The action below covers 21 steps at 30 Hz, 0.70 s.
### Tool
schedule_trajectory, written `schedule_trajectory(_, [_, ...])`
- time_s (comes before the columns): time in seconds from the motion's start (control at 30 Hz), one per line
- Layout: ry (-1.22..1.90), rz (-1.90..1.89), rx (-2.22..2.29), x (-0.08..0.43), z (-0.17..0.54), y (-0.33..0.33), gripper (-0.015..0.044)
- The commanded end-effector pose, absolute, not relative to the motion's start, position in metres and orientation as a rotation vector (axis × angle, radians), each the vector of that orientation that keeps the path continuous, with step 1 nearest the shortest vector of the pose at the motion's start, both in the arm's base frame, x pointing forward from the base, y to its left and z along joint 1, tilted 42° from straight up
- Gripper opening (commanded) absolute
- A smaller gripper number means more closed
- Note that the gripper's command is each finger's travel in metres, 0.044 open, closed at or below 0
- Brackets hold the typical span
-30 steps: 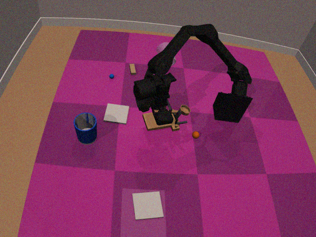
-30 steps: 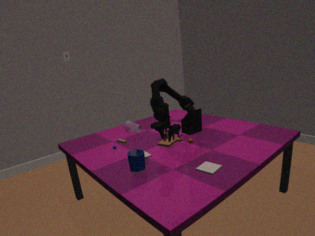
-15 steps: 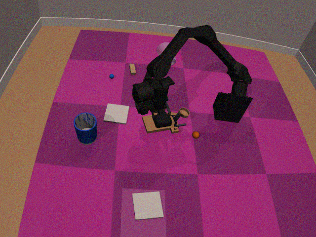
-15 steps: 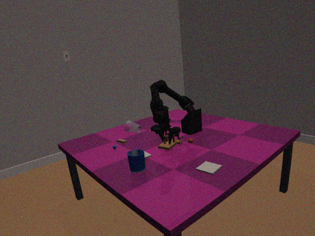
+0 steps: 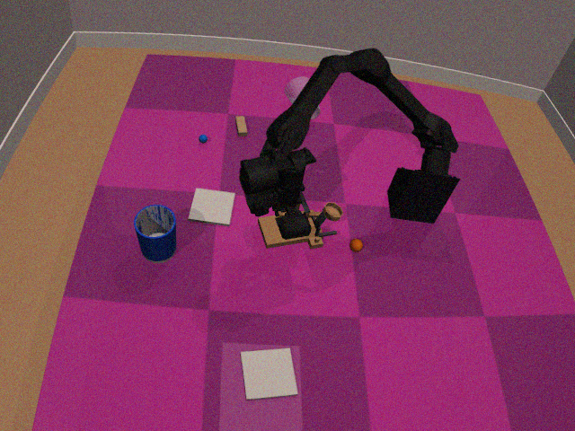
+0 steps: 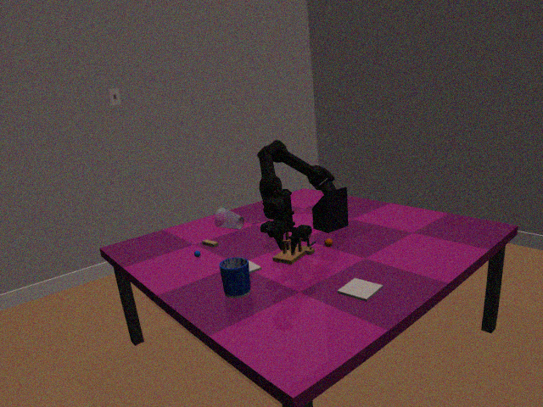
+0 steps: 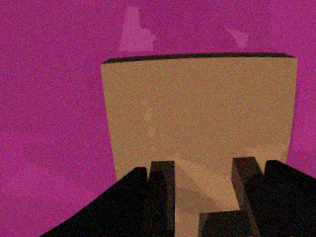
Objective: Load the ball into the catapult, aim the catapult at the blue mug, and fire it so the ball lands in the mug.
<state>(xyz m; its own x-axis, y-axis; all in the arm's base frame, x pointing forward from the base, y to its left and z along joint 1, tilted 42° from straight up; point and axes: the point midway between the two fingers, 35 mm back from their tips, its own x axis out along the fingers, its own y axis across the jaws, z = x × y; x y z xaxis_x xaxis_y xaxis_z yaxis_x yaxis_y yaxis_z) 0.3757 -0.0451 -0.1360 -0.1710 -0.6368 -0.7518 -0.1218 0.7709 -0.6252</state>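
The magenta-checked tabletop (image 5: 287, 278) (image 6: 298, 342) carries everything. Largest on it, the black arm (image 5: 302, 109) (image 6: 267, 175) arches from its blocky base (image 5: 420, 197) (image 6: 335, 210) to the catapult (image 5: 274, 233) (image 6: 282, 257), inward from all the edges. Its tool (image 5: 295, 227) (image 6: 293, 242) (image 7: 207, 174) is clamped on the upright posts (image 7: 162, 197) of the catapult. The blue mug (image 5: 157, 243) (image 6: 235, 280) stands upright, nearest the tabletop's left edge in the top view. Towards the far edge there, a clear cup lies partly behind the arm. Two pale square tiles (image 5: 269, 373) (image 6: 360, 288) lie flat, one near the mug, the other towards the near edge. A small wooden block (image 5: 241, 126) (image 6: 209, 242) lies towards the far left corner. The orange ball (image 5: 356, 244) (image 6: 328, 242) rests on the tabletop near the catapult's cup end, outside the cup; a smaller blue ball (image 5: 202, 137) (image 6: 197, 253) sits near the block.
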Motion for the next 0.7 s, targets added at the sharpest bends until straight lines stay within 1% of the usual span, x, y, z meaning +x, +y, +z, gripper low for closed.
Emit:
schedule_trajectory(0.0, [1.705,-0.509,-0.600,0.3764,-0.1352,-0.0446,0.0000])
schedule_trajectory(0.13, [1.705,-0.509,-0.600,0.3764,-0.1352,-0.0446,0.0000])
schedule_trajectory(0.67, [1.705,-0.507,-0.600,0.3793,-0.1279,-0.0378,0.0420])
